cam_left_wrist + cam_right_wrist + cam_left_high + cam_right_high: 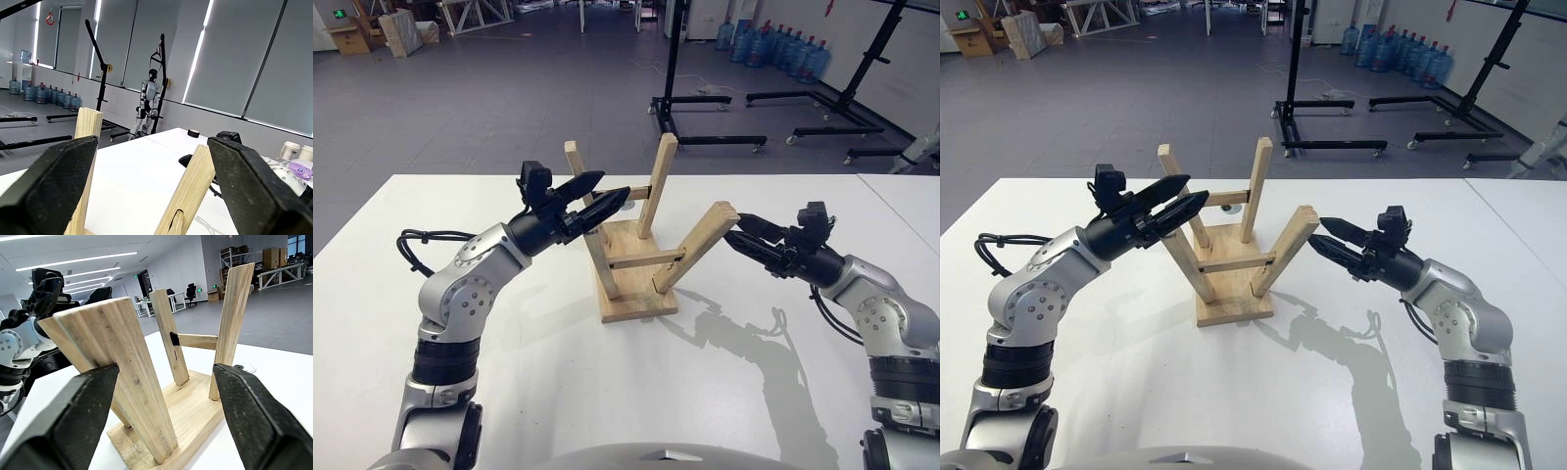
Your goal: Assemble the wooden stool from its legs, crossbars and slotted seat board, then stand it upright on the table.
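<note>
The stool (1234, 262) sits upside down at the middle of the bench (636, 392), its seat board (641, 305) flat on the surface and its four legs slanting upward, joined by crossbars (646, 260). I can't make out how deep the legs sit in the board's slots.

My left gripper (617, 183) hangs released beside the legs on the robot's left, holding nothing. From the head views its lower finger overlaps the nearer of those legs and hides the upper part, so I cannot tell whether they touch. The left wrist view shows two leg tops beyond the spread fingers, their lower ends cut off.

My right gripper (736, 227) is partly open just beside the tip of the near-right leg (690, 250). In the right wrist view that leg's end looms between the fingers (73, 431). One finger overlaps its edge, and I can't judge whether they are in contact.
</note>
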Controlling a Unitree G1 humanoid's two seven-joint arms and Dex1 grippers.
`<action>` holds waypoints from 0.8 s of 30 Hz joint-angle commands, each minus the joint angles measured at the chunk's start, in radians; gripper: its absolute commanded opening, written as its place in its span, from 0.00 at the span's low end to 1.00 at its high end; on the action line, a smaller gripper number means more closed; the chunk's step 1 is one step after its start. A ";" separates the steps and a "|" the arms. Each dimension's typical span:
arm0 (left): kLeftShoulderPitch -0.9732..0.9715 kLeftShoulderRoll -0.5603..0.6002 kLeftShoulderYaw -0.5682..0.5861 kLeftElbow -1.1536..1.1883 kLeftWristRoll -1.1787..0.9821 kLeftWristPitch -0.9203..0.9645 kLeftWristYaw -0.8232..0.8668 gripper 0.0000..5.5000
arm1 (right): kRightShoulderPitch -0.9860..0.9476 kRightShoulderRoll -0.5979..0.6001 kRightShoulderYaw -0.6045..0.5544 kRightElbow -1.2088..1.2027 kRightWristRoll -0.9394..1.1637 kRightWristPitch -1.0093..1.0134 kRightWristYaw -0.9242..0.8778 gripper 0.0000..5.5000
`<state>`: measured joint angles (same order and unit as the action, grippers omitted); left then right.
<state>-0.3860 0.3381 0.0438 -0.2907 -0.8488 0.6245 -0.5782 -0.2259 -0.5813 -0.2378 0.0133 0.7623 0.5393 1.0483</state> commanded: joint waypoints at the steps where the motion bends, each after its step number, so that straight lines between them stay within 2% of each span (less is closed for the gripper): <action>1: -0.039 -0.090 -0.181 0.043 0.034 0.072 -0.027 0.74 | -0.037 0.093 0.207 -0.110 0.003 0.020 0.106 0.65; 5: -0.048 -0.084 -0.184 0.063 0.050 0.060 -0.032 0.74 | -0.019 0.063 0.171 -0.096 -0.008 0.011 0.109 0.65; 10: -0.057 -0.049 -0.100 0.039 0.038 0.052 -0.007 0.74 | 0.035 0.004 0.080 -0.068 -0.018 -0.022 0.091 0.65; 15: -0.096 0.014 -0.010 0.028 0.023 0.029 -0.040 0.74 | 0.062 0.001 -0.066 -0.076 0.055 -0.014 0.011 0.65; 24: -0.171 0.034 0.048 0.039 0.022 0.032 -0.035 0.74 | 0.018 0.035 -0.151 -0.083 0.092 -0.048 -0.101 0.65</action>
<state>-0.5153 0.3636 0.0733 -0.2534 -0.8190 0.6513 -0.6194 -0.1766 -0.5534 -0.3636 -0.0641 0.8479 0.5157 0.9765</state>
